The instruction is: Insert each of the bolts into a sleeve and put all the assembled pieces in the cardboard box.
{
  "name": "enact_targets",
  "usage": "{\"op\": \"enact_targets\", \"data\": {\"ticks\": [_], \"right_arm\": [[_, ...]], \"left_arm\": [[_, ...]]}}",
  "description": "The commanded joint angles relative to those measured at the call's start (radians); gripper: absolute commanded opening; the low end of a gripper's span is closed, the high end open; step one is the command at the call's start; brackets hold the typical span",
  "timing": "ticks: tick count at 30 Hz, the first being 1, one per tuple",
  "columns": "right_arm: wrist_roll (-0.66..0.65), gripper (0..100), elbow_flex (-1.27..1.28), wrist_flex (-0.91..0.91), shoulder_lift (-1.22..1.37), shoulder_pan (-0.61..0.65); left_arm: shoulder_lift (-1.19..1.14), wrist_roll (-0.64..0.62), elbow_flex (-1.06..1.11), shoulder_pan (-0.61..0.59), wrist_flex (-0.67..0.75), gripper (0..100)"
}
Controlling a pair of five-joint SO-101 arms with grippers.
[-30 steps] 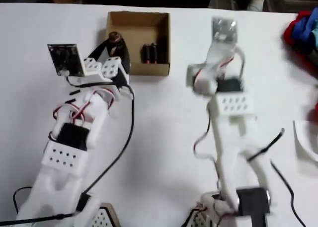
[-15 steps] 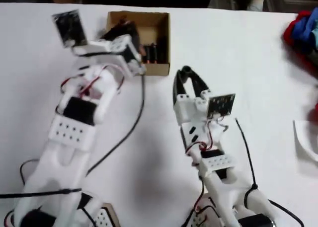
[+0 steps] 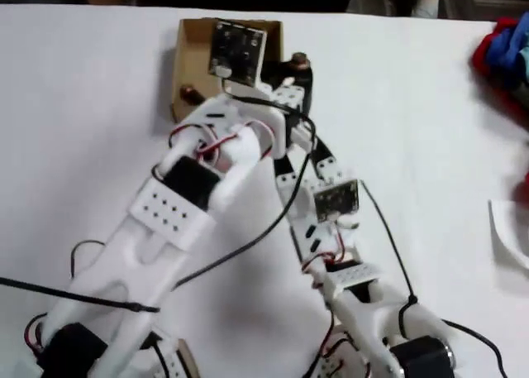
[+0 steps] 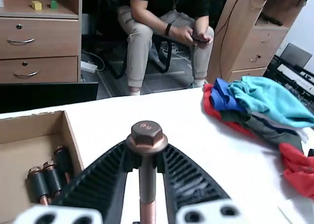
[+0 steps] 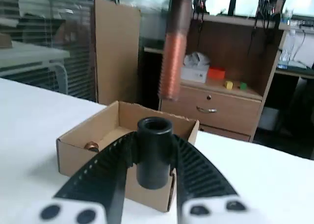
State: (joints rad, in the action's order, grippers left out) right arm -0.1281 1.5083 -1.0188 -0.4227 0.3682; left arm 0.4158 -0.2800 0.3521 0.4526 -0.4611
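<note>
My left gripper (image 4: 146, 153) is shut on a copper bolt (image 4: 146, 137) just under its hex head, with the shaft hanging down. In the high view the left gripper (image 3: 296, 74) holds the bolt (image 3: 299, 60) just past the right wall of the cardboard box (image 3: 188, 59). My right gripper (image 5: 154, 144) is shut on an upright black sleeve (image 5: 154, 153). The bolt's threaded end (image 5: 172, 57) hangs a little above the sleeve's mouth. From above, the right gripper (image 3: 307, 150) is partly hidden beneath the left wrist. Assembled pieces (image 4: 46, 180) lie in the box (image 4: 73, 140).
A heap of coloured cloth (image 3: 504, 47) lies at the table's far right, with a white object (image 3: 508, 233) at the right edge. Both arms' cables trail across the middle of the table. The cardboard box (image 5: 73, 155) stands just behind the sleeve.
The left arm swung right with the bolt, from the box's left side to past its right wall. The right arm drew back, then moved left beneath the bolt.
</note>
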Motion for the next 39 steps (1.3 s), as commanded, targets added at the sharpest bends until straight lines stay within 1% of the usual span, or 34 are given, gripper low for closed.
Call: {"op": "enact_targets", "data": {"ticks": [1, 14, 23, 31, 37, 39], "right_arm": [[-0.009, 1.9, -0.002, -0.045, 0.01, 0.001], [-0.005, 1.9, -0.002, -0.051, 0.012, -0.002], [-0.005, 1.9, -0.002, -0.051, 0.018, -0.004], [-0.005, 1.9, -0.005, -0.05, 0.018, -0.054], [-0.003, 1.9, -0.005, -0.05, 0.016, -0.05], [0.025, 1.9, -0.006, -0.05, 0.012, -0.05]], "left_arm": [[0.003, 0.009, -0.064, 0.003, 0.0, 2], [-0.066, 0.011, -0.062, 0.003, -0.005, 2], [-0.064, 0.012, -0.062, -0.009, -0.006, 2], [-0.063, 0.012, 0.028, -0.029, 0.003, 2], [-0.063, 0.012, 0.031, -0.025, 0.003, 2], [-0.069, 0.012, 0.039, -0.021, 0.003, 2]]}}
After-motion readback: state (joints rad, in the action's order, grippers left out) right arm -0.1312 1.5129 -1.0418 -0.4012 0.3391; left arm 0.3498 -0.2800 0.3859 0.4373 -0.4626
